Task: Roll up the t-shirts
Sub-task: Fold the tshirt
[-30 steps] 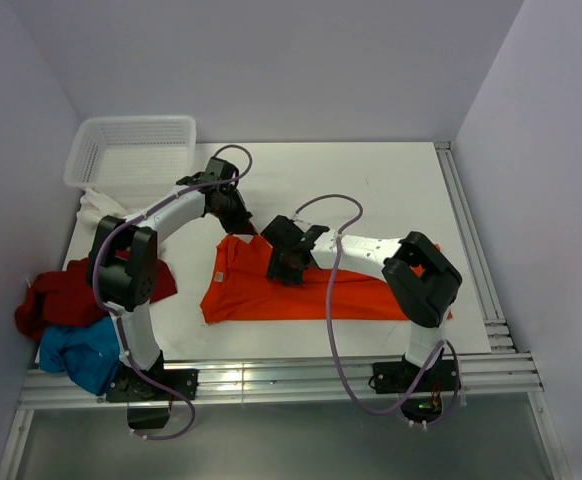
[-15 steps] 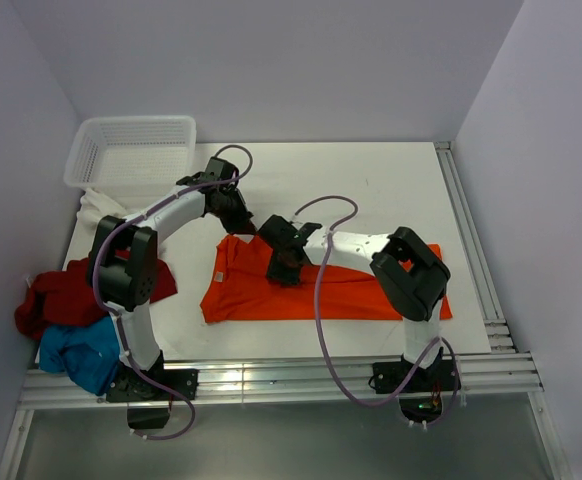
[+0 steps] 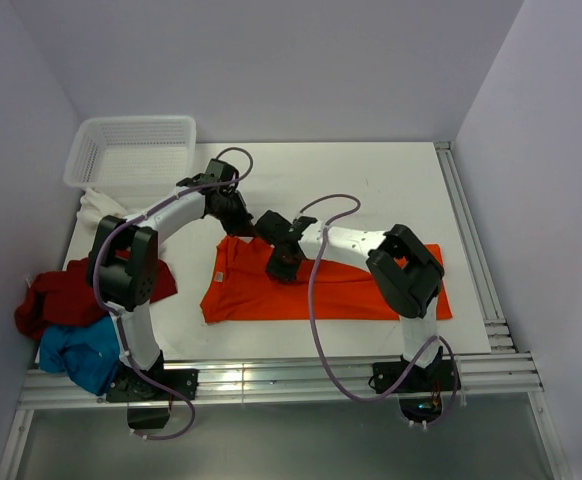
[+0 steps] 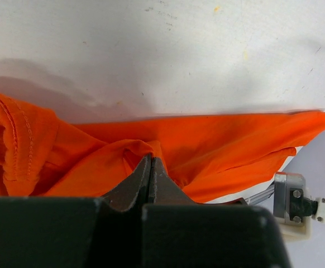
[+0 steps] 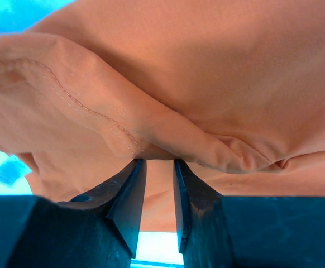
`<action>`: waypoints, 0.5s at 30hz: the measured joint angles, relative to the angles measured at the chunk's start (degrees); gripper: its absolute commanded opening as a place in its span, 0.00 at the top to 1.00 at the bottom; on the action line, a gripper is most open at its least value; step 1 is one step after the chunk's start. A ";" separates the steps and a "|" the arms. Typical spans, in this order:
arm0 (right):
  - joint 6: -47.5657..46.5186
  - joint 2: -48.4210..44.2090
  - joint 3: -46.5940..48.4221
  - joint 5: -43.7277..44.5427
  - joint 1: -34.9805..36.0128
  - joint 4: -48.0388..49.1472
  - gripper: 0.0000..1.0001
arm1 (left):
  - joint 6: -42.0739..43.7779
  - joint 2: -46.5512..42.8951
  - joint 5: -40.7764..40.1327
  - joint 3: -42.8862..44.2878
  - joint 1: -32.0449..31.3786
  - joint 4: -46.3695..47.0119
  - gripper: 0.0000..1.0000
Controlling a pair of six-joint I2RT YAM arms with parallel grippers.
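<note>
1. Orange item first: the orange t-shirt (image 3: 321,290) lay as a long flat band along the near half of the bench (image 3: 371,180), collar end toward the left edge.
2. At the band's far edge the left gripper (image 4: 151,167) stayed clamped, fingers together on a pinch of orange cloth.
3. Over the last second the right gripper (image 5: 158,163) had stayed just beside the left one. Its fingers had narrowed to a slim gap at a raised fold and were not yet clamped on it.
4. Judgement: a second hold at the collar end was nearly made, and rolling could start from there.
5. By the near left corner, the dark red t-shirt (image 3: 56,295) and blue t-shirt (image 3: 81,350) waited in a heap.
</note>
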 measured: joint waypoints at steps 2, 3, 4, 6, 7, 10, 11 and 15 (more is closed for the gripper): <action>1.53 0.79 1.27 0.48 -0.02 -0.98 0.68 | 0.04 0.00 0.20 0.00 0.00 -0.02 1.00; 2.23 1.20 1.77 0.70 -0.04 -1.40 0.69 | 0.11 0.00 0.28 0.00 0.00 -0.13 1.00; 2.89 1.64 2.16 0.83 -0.07 -1.73 0.69 | 0.22 0.00 0.42 0.00 0.00 -0.20 1.00; 4.02 2.47 2.67 0.98 -0.09 -2.25 0.68 | 0.48 0.00 0.61 0.00 0.07 -0.24 1.00; 4.66 2.91 2.82 1.11 -0.09 -2.64 0.68 | 0.70 0.00 0.87 0.00 0.09 -0.33 1.00; 5.90 3.34 3.69 1.36 -0.09 -3.80 0.67 | 1.11 0.00 1.36 0.00 0.28 -0.31 1.00; 6.32 3.37 3.98 1.55 -0.09 -4.33 0.68 | 1.20 0.00 1.57 0.00 0.35 -0.31 1.00; 7.21 3.37 4.31 2.14 -0.09 -5.42 0.88 | 1.27 0.00 2.40 0.00 0.52 -0.20 1.00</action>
